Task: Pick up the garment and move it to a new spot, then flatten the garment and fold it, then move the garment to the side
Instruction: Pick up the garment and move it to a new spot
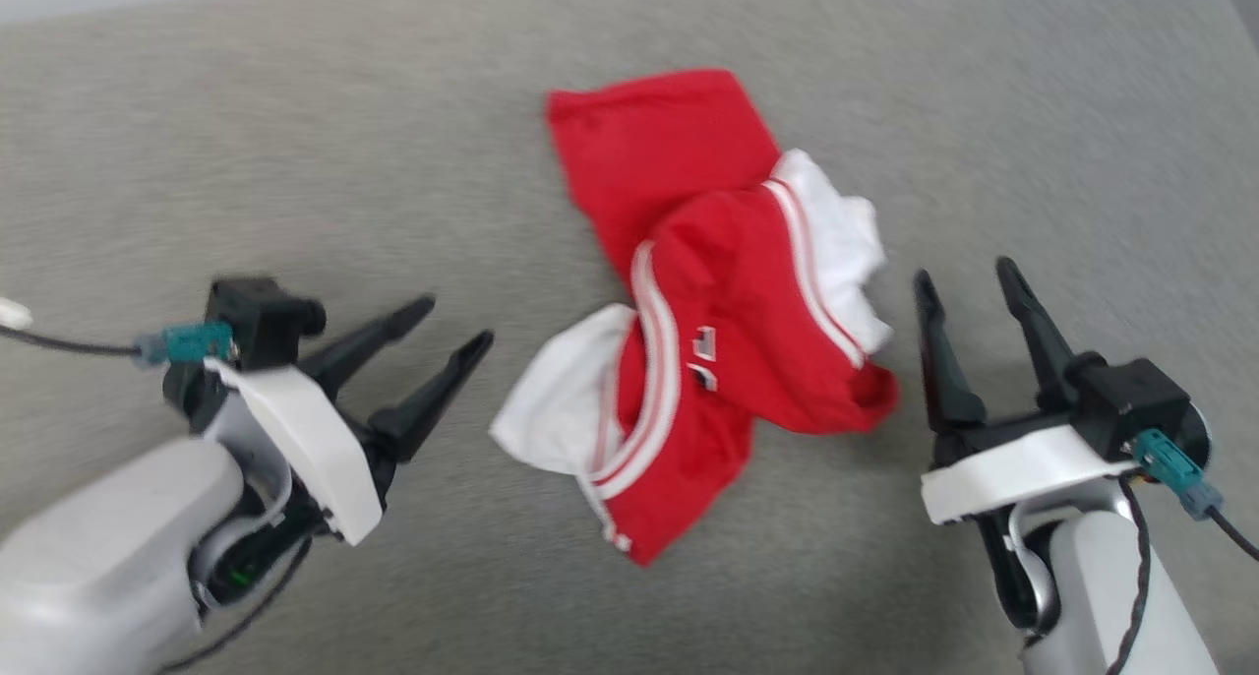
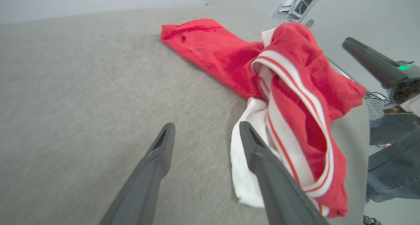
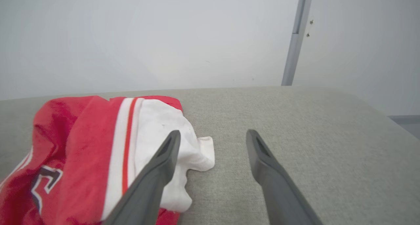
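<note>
Head view: we see the garment (image 1: 708, 291) crumpled about mid-way across the grey fabric surface (image 1: 295, 144). Its red body is bunched, with 2 white sleeve ends sticking out and striped trim showing. It lies between the 2 grippers and touches neither. Left gripper (image 1: 455, 321): jaws wide, empty, fingers aimed past the nearer white sleeve end. Right gripper (image 1: 964, 272): jaws wide, empty, just beside the garment.

Left wrist view: left gripper (image 2: 206, 125) is spread wide over bare surface. 1 finger overlaps the white sleeve end, and we cannot tell if it touches. The garment (image 2: 295, 87) runs toward the surface's far edge.

Right wrist view: right gripper (image 3: 213, 132) is wide, with nothing between the fingers. The garment (image 3: 82, 136) sits near the far edge, with bare surface beside it. A pale wall (image 3: 164, 38) is behind.
</note>
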### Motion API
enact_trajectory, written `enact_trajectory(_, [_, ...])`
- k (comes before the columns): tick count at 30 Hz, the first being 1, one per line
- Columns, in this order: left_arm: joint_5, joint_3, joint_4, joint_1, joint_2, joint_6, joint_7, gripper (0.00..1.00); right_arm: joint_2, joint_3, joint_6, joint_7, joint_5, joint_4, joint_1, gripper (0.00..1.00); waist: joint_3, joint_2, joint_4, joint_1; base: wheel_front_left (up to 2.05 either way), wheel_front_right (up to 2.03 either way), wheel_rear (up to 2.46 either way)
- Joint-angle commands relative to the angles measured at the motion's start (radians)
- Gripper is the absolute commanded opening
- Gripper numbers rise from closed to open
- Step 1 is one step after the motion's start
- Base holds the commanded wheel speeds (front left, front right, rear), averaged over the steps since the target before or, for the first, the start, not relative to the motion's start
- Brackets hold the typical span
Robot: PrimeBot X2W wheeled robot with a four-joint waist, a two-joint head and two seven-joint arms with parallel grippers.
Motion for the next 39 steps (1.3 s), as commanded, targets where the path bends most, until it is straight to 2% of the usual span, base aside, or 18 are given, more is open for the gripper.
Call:
enact_trajectory(1, [0.007,0.051,0.041,0.052,-0.035,0.002,-0.008,1.0,-0.001,-0.022,0.0,-0.005,-0.018,0.006,0.021,1.0,-0.089,0.0,0.105,0.0,0.0,0.0,0.0])
enact_trajectory(6, [0.113,0.328,0.158,0.276,-0.143,0.002,-0.009,1.0,-0.001,-0.074,0.0,-0.005,-0.052,0.018,0.062,1.0,-0.152,0.0,0.175,0.0,0.0,0.0,0.0])
enact_trajectory(11, [0.257,0.603,0.197,0.517,-0.246,0.002,-0.009,1.0,-0.001,-0.101,0.0,-0.005,-0.07,0.032,0.122,1.0,-0.219,0.0,0.21,0.0,0.0,0.0,0.0])
enact_trajectory(16, [0.424,0.863,0.18,0.711,-0.341,0.002,-0.009,1.0,-0.001,-0.132,0.0,-0.005,-0.082,0.037,0.176,1.0,-0.272,0.0,0.221,0.0,0.0,0.0,0.0])
enact_trajectory(17, [0.424,0.863,0.18,0.711,-0.341,0.002,-0.009,1.0,-0.001,-0.132,0.0,-0.005,-0.082,0.037,0.176,1.0,-0.272,0.0,0.221,0.0,0.0,0.0,0.0])
enact_trajectory(22, [0.603,1.073,0.114,0.873,-0.423,0.002,-0.009,1.0,-0.003,-0.154,0.0,-0.005,-0.089,0.027,0.216,1.0,-0.315,0.0,0.215,0.0,0.0,0.0,0.0])
enact_trajectory(26, [0.73,1.181,0.04,0.961,-0.475,0.002,-0.009,1.0,-0.008,-0.16,0.0,-0.005,-0.086,0.01,0.231,1.0,-0.331,0.0,0.203,0.0,0.0,0.0,0.0])
enact_trajectory(30, [0.813,1.265,-0.03,1.009,-0.521,0.002,-0.009,1.0,-0.007,-0.165,0.0,-0.005,-0.084,-0.012,0.24,1.0,-0.335,0.0,0.194,0.0,0.0,0.0,0.0])
enact_trajectory(39, [0.883,1.286,-0.093,1.047,-0.555,0.002,-0.009,1.0,-0.005,-0.165,0.0,-0.005,-0.077,-0.013,0.254,1.0,-0.331,0.0,0.181,0.0,0.0,0.0,0.0])
